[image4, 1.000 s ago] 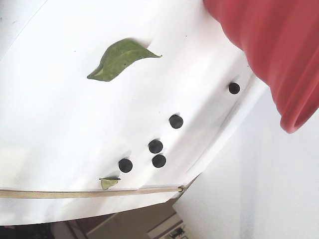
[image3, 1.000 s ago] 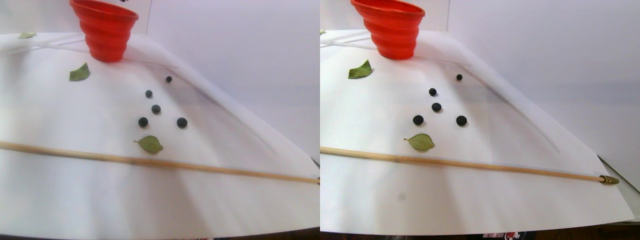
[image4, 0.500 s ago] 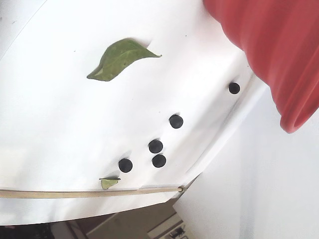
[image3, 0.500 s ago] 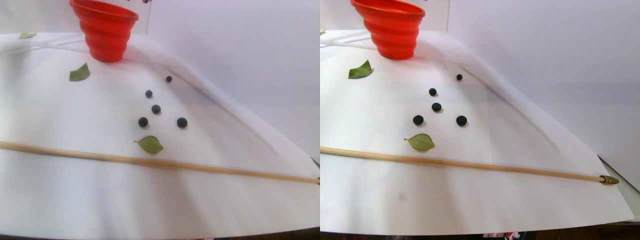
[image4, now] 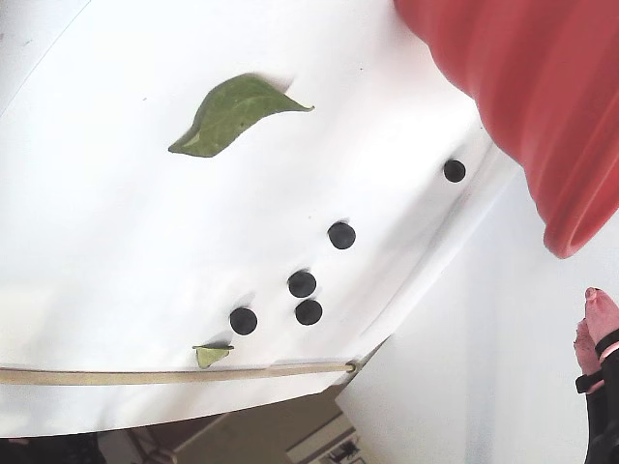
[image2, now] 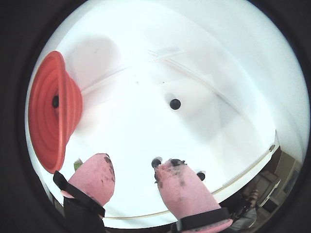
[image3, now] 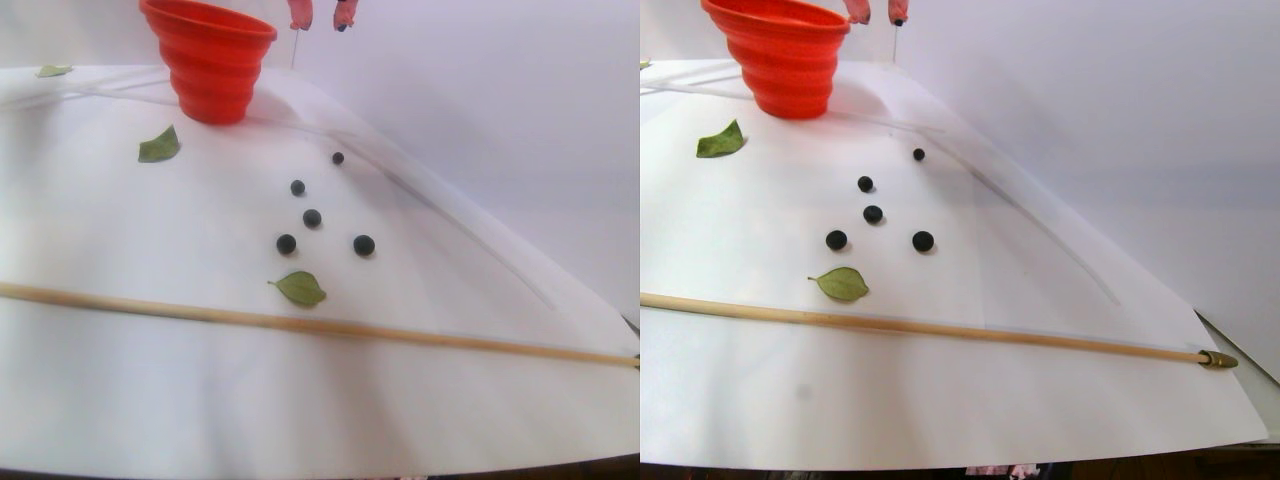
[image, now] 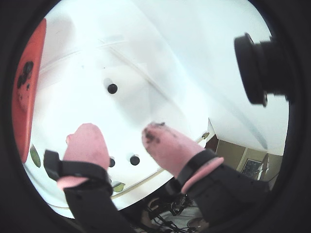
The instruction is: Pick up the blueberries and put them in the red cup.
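Note:
Several blueberries (image3: pixel 312 218) lie loose on the white paper, below and right of the red cup (image3: pixel 210 60) in the stereo pair view. The fixed view shows the berries (image4: pixel 302 283) and the cup's wall (image4: pixel 522 87). My pink-tipped gripper (image3: pixel 321 16) hangs high, just right of the cup's rim, open and empty. In both wrist views the gripper (image: pixel 121 133) (image2: pixel 135 164) stands open, well above the berries (image: pixel 112 88) (image2: pixel 175 103). The cup (image2: pixel 51 111) is at the left in a wrist view, with a dark berry (image2: pixel 55 101) inside it.
Green leaves (image3: pixel 158 146) (image3: pixel 300 288) lie on the paper. A long wooden stick (image3: pixel 300 324) crosses its front, and the paper's edge (image4: pixel 372 348) drops off near the berries. A black camera (image: pixel 260 68) sticks out at the right of a wrist view.
The gripper's pink tips have come into view at the top of the stereo pair, right of the cup, and at the fixed view's lower right. The berries and cup have not moved.

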{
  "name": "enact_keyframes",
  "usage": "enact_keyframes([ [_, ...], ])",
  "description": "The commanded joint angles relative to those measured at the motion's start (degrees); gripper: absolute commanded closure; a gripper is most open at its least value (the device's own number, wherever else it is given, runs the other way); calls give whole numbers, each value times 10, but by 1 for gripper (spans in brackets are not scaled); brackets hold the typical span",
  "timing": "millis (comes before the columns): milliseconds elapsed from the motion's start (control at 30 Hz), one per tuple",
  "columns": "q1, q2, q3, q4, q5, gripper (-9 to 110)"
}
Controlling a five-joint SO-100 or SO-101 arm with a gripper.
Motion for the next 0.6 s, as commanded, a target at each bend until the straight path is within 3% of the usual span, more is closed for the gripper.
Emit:
enact_keyframes([
  [0, 34, -10, -6, -31, 8, 85],
  [567, 72, -139, 18, -149, 37, 85],
])
